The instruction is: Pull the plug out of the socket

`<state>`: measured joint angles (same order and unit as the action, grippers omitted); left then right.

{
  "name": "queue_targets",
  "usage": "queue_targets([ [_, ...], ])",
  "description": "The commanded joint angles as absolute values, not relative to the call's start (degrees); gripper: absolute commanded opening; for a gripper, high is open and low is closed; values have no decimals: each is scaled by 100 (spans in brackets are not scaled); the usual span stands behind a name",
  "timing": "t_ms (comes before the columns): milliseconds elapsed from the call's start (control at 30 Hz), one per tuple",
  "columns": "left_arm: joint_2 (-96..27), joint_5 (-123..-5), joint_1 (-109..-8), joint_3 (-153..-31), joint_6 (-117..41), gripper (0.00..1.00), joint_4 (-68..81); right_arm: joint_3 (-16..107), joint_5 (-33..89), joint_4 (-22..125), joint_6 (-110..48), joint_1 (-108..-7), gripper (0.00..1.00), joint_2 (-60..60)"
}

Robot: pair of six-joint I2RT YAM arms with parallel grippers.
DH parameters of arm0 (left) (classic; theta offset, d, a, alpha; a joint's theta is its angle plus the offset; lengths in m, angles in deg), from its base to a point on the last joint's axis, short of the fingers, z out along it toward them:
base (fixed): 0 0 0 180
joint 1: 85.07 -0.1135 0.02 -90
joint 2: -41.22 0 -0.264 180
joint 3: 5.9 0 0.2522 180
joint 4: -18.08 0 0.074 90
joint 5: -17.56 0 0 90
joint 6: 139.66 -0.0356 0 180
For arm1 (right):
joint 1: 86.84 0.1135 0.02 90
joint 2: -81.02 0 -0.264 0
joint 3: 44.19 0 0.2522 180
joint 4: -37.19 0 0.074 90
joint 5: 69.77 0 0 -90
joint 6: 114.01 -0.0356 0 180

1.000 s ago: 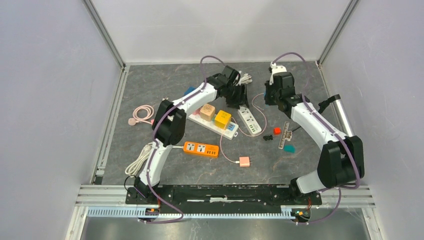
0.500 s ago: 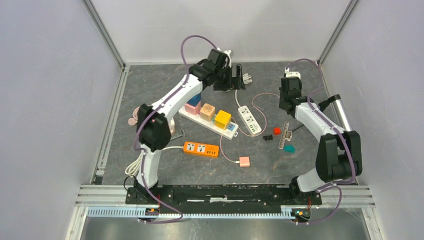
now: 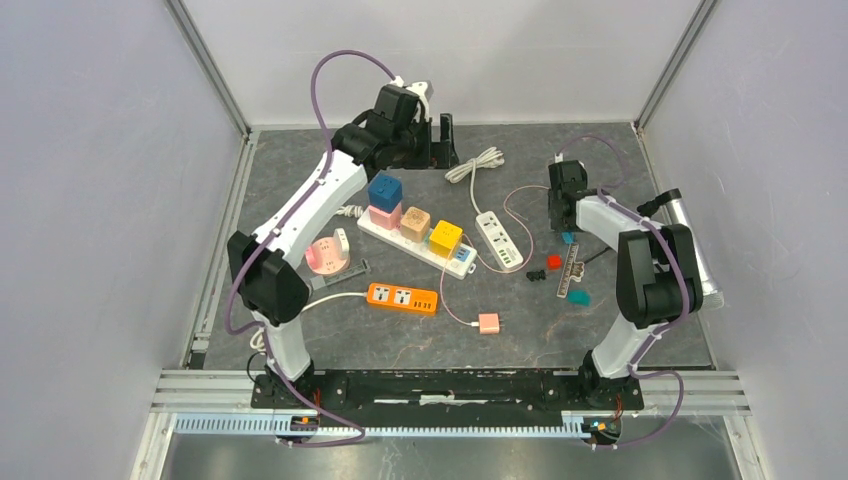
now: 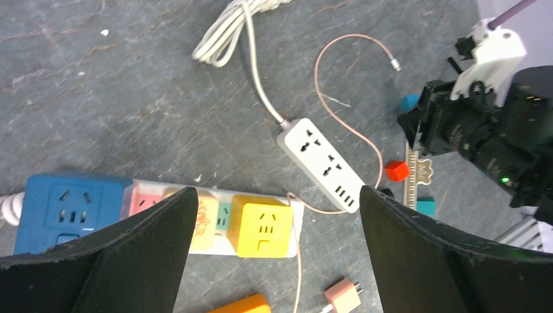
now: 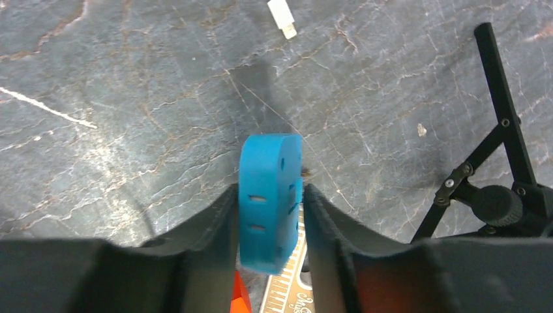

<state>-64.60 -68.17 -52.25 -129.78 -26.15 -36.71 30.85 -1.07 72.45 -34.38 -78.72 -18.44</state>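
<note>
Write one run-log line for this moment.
left gripper: open, raised | right gripper: opening around blue plug, near table

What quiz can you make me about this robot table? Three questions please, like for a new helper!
1. True or false: the left gripper is shut tight.
2. Pick one: what colour is the plug between the fingers of the right gripper? A red, B blue, C yellow.
3. Fill in: the power strip nearest the arms' bases is coloured ___.

Key: 1 false, its jaws are wide open and hold nothing. 2 B. 3 orange.
</note>
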Motion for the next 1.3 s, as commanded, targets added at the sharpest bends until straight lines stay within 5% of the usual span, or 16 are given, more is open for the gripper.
queue_targets([
  [0, -6046, -7061, -5288, -12806, -2957, 100, -3795, 3381, 359, 7088, -3463, -7878, 53, -1793],
  [200, -5808, -7190, -5432, -12675, -2937, 100, -3796, 3343, 958, 6935, -3380, -7875, 76, -1394],
  [567, -5372, -7557, -5641, -12271, -2770, 100, -3783, 3101, 4019, 5617, -2876, -7229, 84, -462],
  [1033, -4700, -7982, -5948, -11225, -2069, 100, -3312, 4534, 3387, 6098, -2617, -5639, 86, -1879],
  [1267, -4623, -7905, -5989, -11059, -1940, 100, -3312, 4339, 4395, 6472, -1413, -5467, 87, -1950],
])
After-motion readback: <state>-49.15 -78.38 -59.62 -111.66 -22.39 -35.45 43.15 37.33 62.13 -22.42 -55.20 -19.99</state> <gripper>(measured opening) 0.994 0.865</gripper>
